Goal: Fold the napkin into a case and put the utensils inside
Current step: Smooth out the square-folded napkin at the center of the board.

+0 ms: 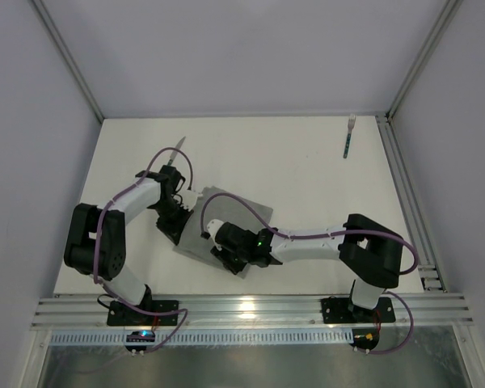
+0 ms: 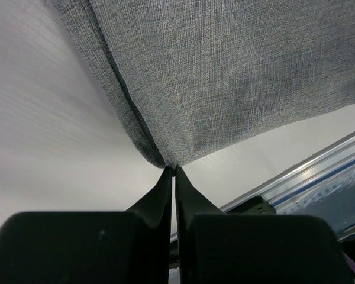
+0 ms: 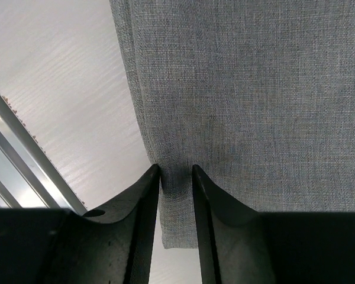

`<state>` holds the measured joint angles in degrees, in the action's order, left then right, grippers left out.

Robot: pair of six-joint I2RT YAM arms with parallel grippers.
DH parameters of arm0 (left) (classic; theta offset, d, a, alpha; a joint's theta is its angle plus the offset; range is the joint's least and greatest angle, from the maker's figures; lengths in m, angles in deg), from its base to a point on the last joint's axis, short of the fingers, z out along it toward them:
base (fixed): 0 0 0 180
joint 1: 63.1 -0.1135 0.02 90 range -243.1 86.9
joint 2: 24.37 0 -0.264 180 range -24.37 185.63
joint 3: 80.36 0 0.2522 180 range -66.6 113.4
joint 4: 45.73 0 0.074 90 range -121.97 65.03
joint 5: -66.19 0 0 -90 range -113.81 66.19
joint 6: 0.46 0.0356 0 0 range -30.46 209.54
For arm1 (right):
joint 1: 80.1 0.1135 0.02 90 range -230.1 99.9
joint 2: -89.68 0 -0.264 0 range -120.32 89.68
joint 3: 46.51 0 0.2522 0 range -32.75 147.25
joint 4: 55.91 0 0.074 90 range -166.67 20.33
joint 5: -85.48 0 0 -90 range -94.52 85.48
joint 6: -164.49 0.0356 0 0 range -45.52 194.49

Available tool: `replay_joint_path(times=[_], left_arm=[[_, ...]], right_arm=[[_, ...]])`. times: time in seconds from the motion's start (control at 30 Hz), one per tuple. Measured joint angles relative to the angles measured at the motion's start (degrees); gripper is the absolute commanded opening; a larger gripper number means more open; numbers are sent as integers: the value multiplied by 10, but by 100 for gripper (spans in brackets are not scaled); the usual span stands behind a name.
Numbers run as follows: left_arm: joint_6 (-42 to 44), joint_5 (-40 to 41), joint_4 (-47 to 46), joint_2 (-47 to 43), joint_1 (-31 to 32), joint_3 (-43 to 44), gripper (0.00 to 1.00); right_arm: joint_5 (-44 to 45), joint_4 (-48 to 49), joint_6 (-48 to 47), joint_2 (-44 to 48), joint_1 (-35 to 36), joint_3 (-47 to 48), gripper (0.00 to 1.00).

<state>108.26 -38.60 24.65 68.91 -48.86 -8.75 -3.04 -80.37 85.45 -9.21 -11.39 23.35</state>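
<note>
The right gripper (image 3: 176, 177) is straddling the near edge of the napkin (image 1: 246, 212), its jaws standing partly apart with flat cloth running between them and no clear pinch showing. Just beyond, the left gripper (image 2: 172, 168) is pinching the napkin's left corner, jaws fully closed on the fabric. The napkin is lying folded at mid-table (image 1: 307, 178), turned askew to the table's edges, with both arms covering parts of it. Farther off, the knife (image 1: 178, 149) is pointing its blade away and slightly right, its handle hidden under the left arm. The fork (image 1: 349, 137) is lying far right, well apart, tines toward the far wall.
</note>
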Motion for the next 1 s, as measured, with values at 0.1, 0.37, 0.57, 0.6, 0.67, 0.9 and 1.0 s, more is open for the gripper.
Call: replay_joint_path(times=[0.1,0.37,0.57,0.6,0.67,0.9,1.0], left_arm=[[0,-2,0,0,0,0,0],[0,-8,2,0,0,0,4],[-1,-9,2,0,0,0,17],[-1,-9,2,0,0,0,17],[-2,-10,2,0,0,0,17],[-2,-12,2,6,1,0,0],[0,-18,2,6,2,0,0]], right_arm=[[2,-3,1,2,1,0,34],[9,-14,6,14,3,0,45],[17,-16,11,16,6,0,27],[17,-16,12,16,6,0,24],[18,-16,14,16,6,0,23],[16,-16,14,16,6,0,10],[16,-16,14,16,6,0,3]])
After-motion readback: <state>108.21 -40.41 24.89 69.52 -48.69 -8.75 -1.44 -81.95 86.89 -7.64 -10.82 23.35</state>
